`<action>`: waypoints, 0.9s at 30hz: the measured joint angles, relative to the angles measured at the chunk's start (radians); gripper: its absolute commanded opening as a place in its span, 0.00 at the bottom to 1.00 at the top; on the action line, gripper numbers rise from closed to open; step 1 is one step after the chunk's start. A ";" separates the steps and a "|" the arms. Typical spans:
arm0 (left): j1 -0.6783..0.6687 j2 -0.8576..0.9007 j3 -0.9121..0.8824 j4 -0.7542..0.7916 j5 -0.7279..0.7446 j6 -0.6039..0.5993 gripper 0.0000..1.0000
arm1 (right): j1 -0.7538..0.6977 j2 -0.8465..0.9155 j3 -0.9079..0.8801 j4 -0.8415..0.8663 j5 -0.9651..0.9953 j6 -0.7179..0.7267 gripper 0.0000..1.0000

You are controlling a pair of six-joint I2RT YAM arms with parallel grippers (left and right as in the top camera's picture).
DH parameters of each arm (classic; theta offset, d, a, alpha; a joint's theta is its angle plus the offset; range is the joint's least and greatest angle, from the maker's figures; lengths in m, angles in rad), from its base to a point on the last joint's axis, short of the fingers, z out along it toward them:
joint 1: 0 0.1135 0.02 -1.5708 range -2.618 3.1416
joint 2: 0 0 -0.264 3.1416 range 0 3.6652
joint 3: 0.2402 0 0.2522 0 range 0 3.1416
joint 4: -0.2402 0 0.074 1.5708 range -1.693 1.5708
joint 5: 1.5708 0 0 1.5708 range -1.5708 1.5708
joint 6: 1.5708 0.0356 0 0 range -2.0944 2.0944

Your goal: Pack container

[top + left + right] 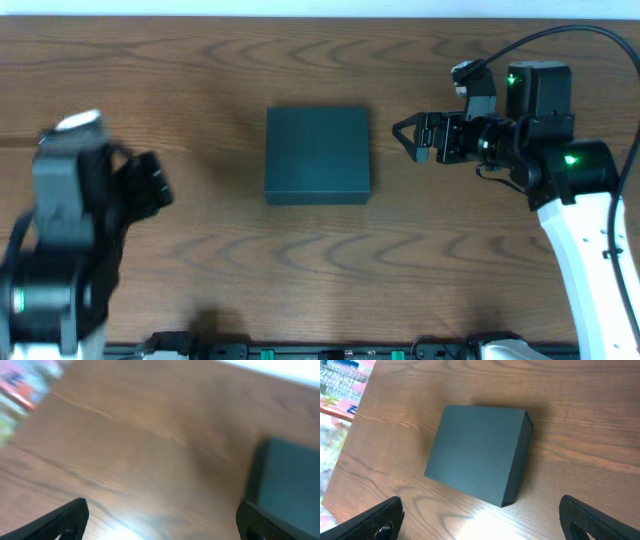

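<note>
The container is a dark teal-black square box lying shut, lid down, in the middle of the wooden table. It shows whole in the right wrist view and at the right edge of the blurred left wrist view. My right gripper is open and empty, held above the table just right of the container, fingers pointing at it; its fingertips show wide apart. My left gripper is open and empty, well left of the container, with its fingers wide apart.
A blurred colourful flower-patterned sheet lies beyond the table's left edge, seen in the left wrist view and the right wrist view. Bare wood surrounds the container.
</note>
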 measured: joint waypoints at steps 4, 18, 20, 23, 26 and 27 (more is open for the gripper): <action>0.102 -0.197 -0.277 0.151 -0.027 0.004 0.95 | 0.000 0.000 -0.001 0.000 0.000 0.000 0.99; 0.156 -0.726 -1.043 0.532 0.057 0.007 0.95 | 0.000 0.000 -0.002 -0.001 0.001 0.000 0.99; 0.156 -0.756 -1.081 0.537 0.076 0.007 0.95 | 0.000 0.000 -0.002 -0.001 0.001 0.000 0.99; 0.156 -0.789 -1.120 0.543 0.097 0.007 0.95 | 0.000 0.000 -0.002 -0.001 0.001 0.000 0.99; 0.156 -0.816 -1.160 0.548 0.120 0.007 0.95 | 0.000 0.000 -0.002 0.000 0.001 0.000 0.99; 0.156 -0.822 -1.172 0.548 0.127 0.007 0.95 | 0.000 0.000 -0.002 0.000 0.001 0.000 0.99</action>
